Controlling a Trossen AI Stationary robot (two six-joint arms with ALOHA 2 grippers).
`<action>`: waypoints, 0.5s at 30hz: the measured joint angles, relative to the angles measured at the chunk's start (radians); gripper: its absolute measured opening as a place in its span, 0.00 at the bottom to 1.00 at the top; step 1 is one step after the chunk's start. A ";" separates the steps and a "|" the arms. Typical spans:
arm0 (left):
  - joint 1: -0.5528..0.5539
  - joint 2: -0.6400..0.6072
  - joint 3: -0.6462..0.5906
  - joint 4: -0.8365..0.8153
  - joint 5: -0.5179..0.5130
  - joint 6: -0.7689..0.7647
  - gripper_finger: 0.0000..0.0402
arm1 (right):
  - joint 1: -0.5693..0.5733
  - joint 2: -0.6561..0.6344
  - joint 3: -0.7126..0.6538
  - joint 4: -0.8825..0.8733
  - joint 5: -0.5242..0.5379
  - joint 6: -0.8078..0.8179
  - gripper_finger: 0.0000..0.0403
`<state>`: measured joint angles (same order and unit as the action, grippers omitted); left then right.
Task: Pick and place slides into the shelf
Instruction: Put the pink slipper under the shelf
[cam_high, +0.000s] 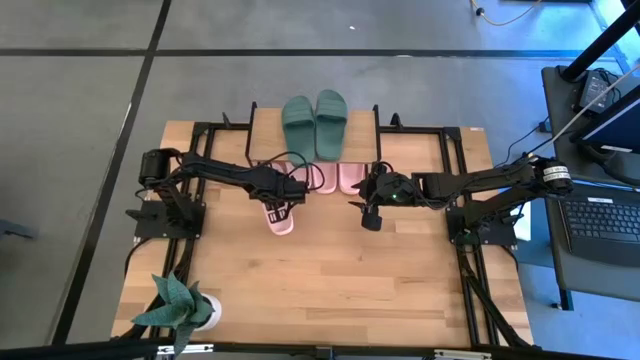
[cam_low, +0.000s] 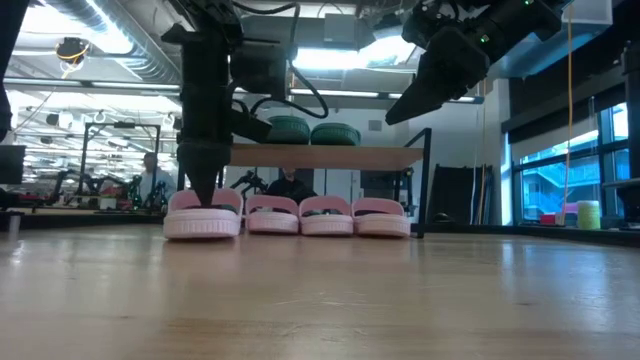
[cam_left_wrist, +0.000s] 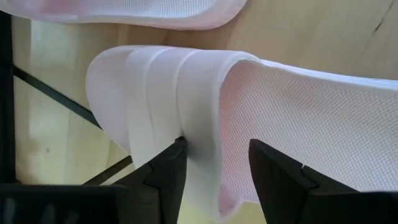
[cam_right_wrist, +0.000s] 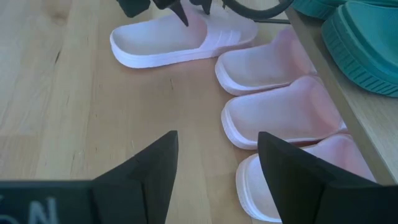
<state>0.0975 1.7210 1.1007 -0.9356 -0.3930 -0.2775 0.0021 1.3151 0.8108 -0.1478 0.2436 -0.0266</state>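
High view: dark green pair (cam_high: 315, 121) lying side by side on the shelf (cam_high: 262, 125) plank. Left gripper (cam_high: 284, 193) set over the strap of a pink slide (cam_high: 281, 215) that projects from the shelf front onto the tabletop (cam_high: 330, 280); further pink slides (cam_high: 340, 178) tucked under the plank. Right gripper (cam_high: 369, 213) raised just in front of the shelf, near its right end. Potted plant (cam_high: 182, 306) at the near left corner.

Low view: four pink slides in a row beneath the plank, the leftmost (cam_low: 203, 216) standing nearest; left arm descending onto it; right gripper (cam_low: 420, 95) suspended above.

Left wrist view: fingers (cam_left_wrist: 163, 177) apart at the slide's strap (cam_left_wrist: 186, 118).

Right wrist view: jaws spread and holding nothing, above bare wood beside three tucked slides (cam_right_wrist: 283, 112).
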 joint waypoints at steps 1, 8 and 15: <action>0.000 0.000 0.000 0.000 0.000 0.000 0.41 | 0.000 0.000 0.000 0.000 0.000 0.004 0.55; -0.002 0.000 0.027 -0.065 -0.014 -0.008 0.41 | 0.000 0.000 0.000 -0.005 0.000 0.023 0.55; -0.029 -0.001 0.093 -0.136 0.004 -0.026 0.41 | 0.000 0.000 0.000 -0.005 0.000 0.023 0.55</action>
<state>0.0684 1.7203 1.1934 -1.0717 -0.3894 -0.3035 0.0021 1.3151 0.8108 -0.1533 0.2436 -0.0036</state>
